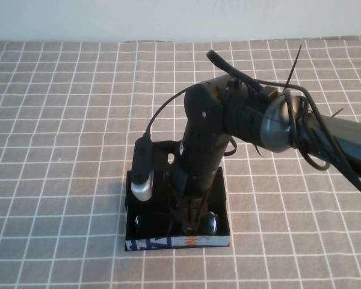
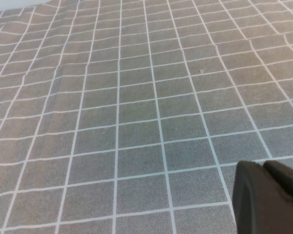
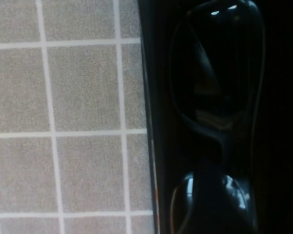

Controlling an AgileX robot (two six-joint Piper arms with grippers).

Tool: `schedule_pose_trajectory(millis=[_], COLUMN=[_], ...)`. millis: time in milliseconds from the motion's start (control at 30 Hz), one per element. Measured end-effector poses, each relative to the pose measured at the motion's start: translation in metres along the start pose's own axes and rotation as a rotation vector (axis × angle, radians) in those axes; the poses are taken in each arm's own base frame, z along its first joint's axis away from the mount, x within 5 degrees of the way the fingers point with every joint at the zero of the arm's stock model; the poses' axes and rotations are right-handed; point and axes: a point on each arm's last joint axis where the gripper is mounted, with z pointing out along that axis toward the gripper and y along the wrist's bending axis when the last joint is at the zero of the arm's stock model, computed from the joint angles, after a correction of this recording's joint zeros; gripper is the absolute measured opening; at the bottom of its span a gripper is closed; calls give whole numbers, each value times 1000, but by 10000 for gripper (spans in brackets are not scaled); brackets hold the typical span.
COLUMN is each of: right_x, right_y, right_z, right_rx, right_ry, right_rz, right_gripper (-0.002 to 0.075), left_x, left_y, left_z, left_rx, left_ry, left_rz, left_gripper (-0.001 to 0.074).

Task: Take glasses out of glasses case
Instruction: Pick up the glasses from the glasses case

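The glasses case point(image 1: 224, 201) lies open near the table's front edge, its blue-white front edge with an orange mark facing me. The black glasses point(image 1: 145, 221) lie inside, one dark lens showing on each side of my right arm. My right gripper point(image 1: 189, 226) reaches down into the case, over the middle of the glasses. In the right wrist view the glasses point(image 3: 215, 73) fill the black interior beside the case wall point(image 3: 147, 122), and the right gripper point(image 3: 219, 200) sits dark over the bridge. My left gripper point(image 2: 266, 195) is shut and empty above bare cloth, out of the high view.
A grey tablecloth with a white grid point(image 1: 60, 120) covers the whole table. A pale wall runs along the far edge. My right arm and its cables point(image 1: 301, 132) stretch in from the right above the cloth.
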Motion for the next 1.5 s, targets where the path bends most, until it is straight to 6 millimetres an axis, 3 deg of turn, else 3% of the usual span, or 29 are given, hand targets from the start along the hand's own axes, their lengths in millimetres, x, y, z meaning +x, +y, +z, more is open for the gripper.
schedule_pose_trajectory(millis=[833,1100,1500], right_x=[-6,-3,-4], right_y=[5,2,0], right_z=[1,16,16], right_rx=[-35,-45,-23], right_ry=[-37,-1,0], right_rz=[5,2,-5], right_gripper=[329,329,329], left_x=[0,0,0], left_y=[0,0,0], left_z=[0,0,0], left_rx=[0,0,0], left_ry=[0,0,0], left_rz=[0,0,0], left_gripper=[-4,-4,-5])
